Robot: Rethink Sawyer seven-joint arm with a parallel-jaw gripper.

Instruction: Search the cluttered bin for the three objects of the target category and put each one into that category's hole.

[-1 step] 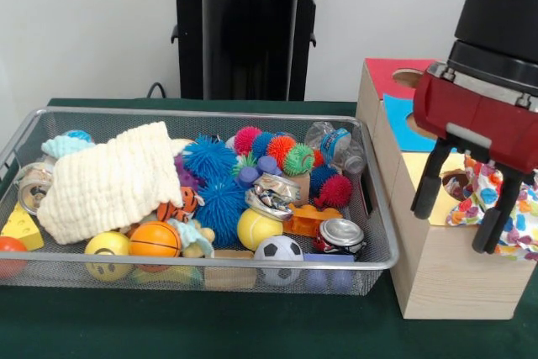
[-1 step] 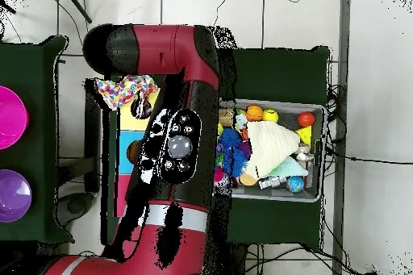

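My gripper point(image 1: 464, 200) hangs open over the yellow section of the wooden box point(image 1: 437, 279) at the right, its black fingers point(image 1: 431, 180) spread apart. A multicoloured patterned cloth point(image 1: 514, 223) lies crumpled on the box top beside a dark hole point(image 1: 456, 183), behind and between the fingers; I cannot tell whether they touch it. In the overhead view that cloth point(image 2: 123, 90) sits at the box's far end, by the hole point(image 2: 142, 109). A cream waffle cloth point(image 1: 109, 181) is draped over toys at the left of the wire bin point(image 1: 210, 261).
The bin holds spiky balls point(image 1: 210, 161), crushed cans point(image 1: 340, 234), a soccer ball point(image 1: 278, 250), an orange ball point(image 1: 155, 240) and a plastic bottle point(image 1: 336, 144). The box also has red point(image 1: 385, 71) and blue point(image 1: 407, 129) sections. Two bowls point(image 2: 11, 195) stand on a side table.
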